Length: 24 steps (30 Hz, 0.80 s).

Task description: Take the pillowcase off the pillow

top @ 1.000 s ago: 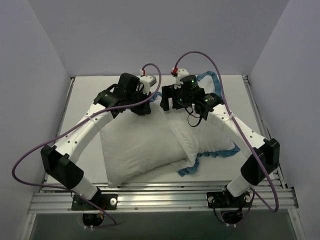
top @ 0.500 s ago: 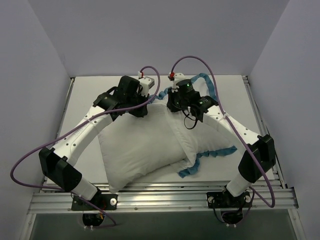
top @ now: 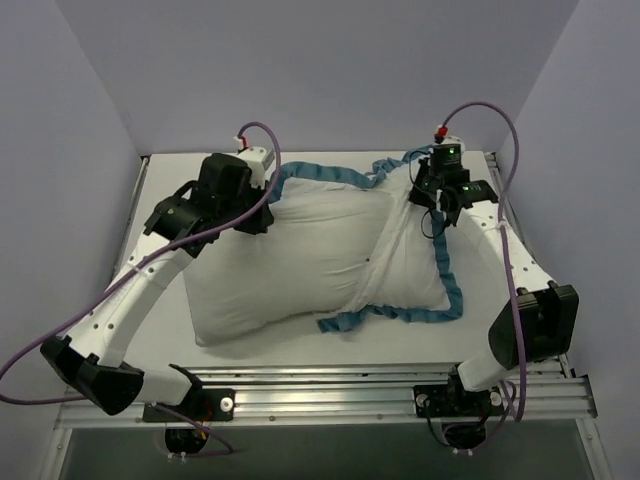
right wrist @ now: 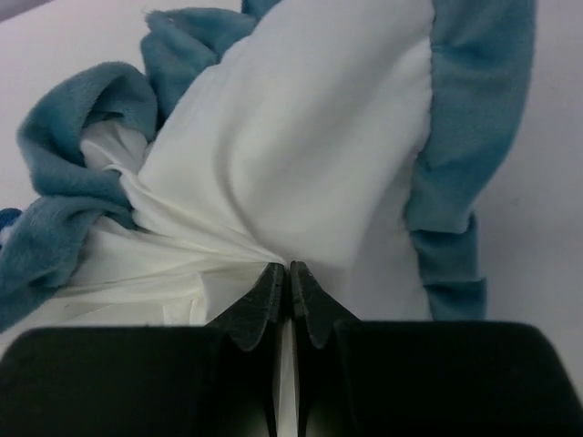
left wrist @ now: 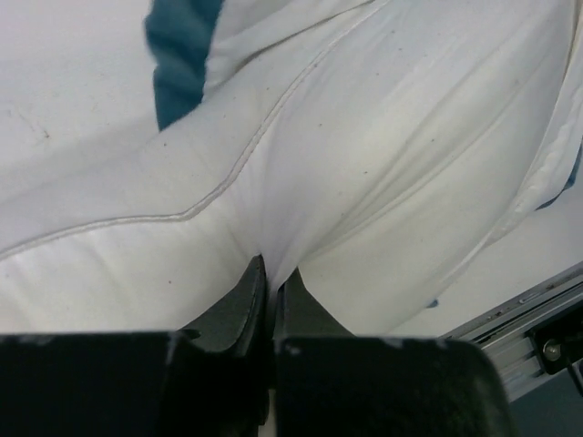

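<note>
The pillow [top: 290,260] lies across the middle of the table, its right end inside the pillowcase [top: 415,270], which shows its white side, with the blue trim [top: 452,292] curling along the far edge and round the right end. The left gripper [left wrist: 271,278] is clamped on a fold of the pillow's far left corner. The right gripper [right wrist: 290,273] pinches the cover's white cloth at the far right. The 2 arms should pull apart: left anchoring, right drawing the cover rightward, low and steady, so neither pinch slips.
</note>
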Motion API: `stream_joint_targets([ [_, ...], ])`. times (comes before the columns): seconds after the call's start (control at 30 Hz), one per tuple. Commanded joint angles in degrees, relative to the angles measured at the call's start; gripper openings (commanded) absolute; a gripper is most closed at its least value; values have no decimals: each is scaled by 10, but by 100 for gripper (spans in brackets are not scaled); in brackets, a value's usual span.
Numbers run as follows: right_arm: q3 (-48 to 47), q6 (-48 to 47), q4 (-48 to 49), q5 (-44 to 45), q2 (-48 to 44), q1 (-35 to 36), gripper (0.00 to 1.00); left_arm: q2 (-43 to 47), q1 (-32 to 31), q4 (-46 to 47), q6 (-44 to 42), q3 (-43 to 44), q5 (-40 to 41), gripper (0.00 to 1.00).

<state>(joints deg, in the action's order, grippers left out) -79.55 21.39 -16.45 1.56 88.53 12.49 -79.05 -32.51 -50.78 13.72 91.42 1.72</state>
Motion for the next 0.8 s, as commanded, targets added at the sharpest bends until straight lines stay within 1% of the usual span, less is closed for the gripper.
stream_joint_targets([
  [0.0,5,24,-29,150,-39,-113,0,110,61,-75,22,-7,121,2],
  [0.07,11,43,-19,143,-51,-145,0,138,79,-93,39,-29,118,2],
  [0.1,12,48,-16,139,-55,-151,0,146,83,-99,45,-29,118,2],
  [0.23,19,59,7,110,-58,-163,0,172,99,-117,76,-85,130,2],
  [0.3,30,52,38,28,-59,-158,0,168,103,-107,78,-104,129,2],
  [0.33,33,50,68,-6,-57,-147,0,164,103,-98,77,-118,117,2],
  [0.4,29,40,79,-64,-50,-118,0,152,103,-49,73,-133,102,2],
  [0.43,26,33,76,-63,-44,-92,0,146,103,-32,72,-137,95,2],
  [0.47,24,22,75,-64,-42,-48,0,134,103,2,71,-140,82,2],
  [0.5,26,20,74,-78,-43,-28,2,126,103,19,70,-138,77,2],
  [0.53,32,20,77,-87,-48,-13,5,117,103,32,69,-136,75,2],
  [0.57,39,23,81,-96,-50,19,14,96,103,54,69,-128,74,2],
  [0.6,54,23,84,-103,-62,36,18,83,103,62,68,-121,75,2],
  [0.63,62,24,84,-95,-68,53,22,70,103,67,65,-114,79,4],
  [0.67,70,23,84,-90,-73,89,31,46,104,77,62,-106,81,9],
  [0.7,76,22,81,-88,-84,108,36,36,104,82,61,-91,89,18],
  [0.73,89,20,77,-85,-87,126,39,28,105,87,55,-82,91,27],
  [0.77,95,20,74,-82,-92,144,46,15,105,94,52,-75,91,46],
])
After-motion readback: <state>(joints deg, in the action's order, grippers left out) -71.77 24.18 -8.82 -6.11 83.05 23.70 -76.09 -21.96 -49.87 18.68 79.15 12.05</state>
